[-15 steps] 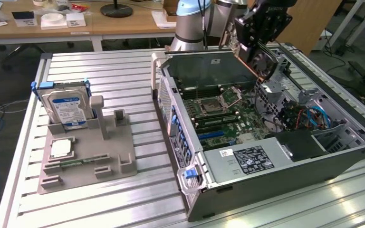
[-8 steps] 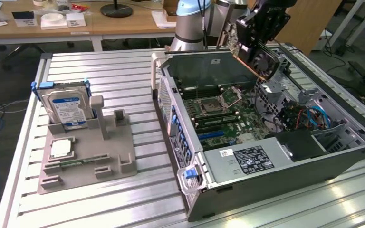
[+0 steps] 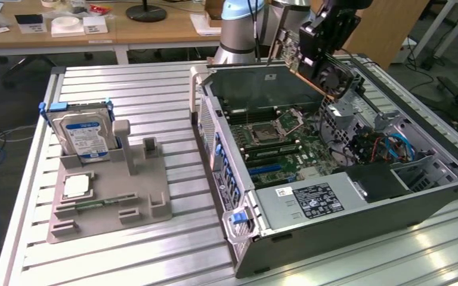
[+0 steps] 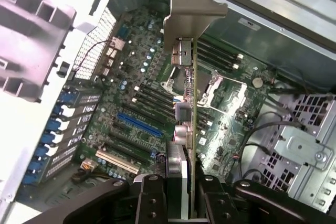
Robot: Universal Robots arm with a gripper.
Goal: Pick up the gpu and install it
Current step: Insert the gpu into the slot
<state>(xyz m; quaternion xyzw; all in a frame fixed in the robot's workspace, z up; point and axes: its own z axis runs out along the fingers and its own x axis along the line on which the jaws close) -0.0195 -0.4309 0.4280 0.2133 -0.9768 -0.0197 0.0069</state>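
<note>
The gpu (image 3: 334, 72) hangs tilted in the air over the far end of the open computer case (image 3: 324, 179), its round fan facing the exterior camera. My gripper (image 3: 327, 27) is shut on it from above. In the wrist view the gpu (image 4: 193, 129) appears edge-on, with its pale metal bracket (image 4: 192, 9) at the far end and my gripper (image 4: 184, 203) clamped on the near end. Below it lies the motherboard (image 4: 131, 87) with a blue slot (image 4: 139, 124), white and black slots, and the processor socket (image 4: 220, 95). The card is well clear of the board.
A grey holder (image 3: 110, 196) on the slatted table carries a silver hard drive (image 3: 86, 136), a processor chip (image 3: 78, 186) and a green memory stick (image 3: 83, 207). Inside the case are a power supply (image 3: 312, 201), a drive cage (image 3: 420, 176) and cables (image 3: 388, 146). The arm's base (image 3: 241, 30) stands behind.
</note>
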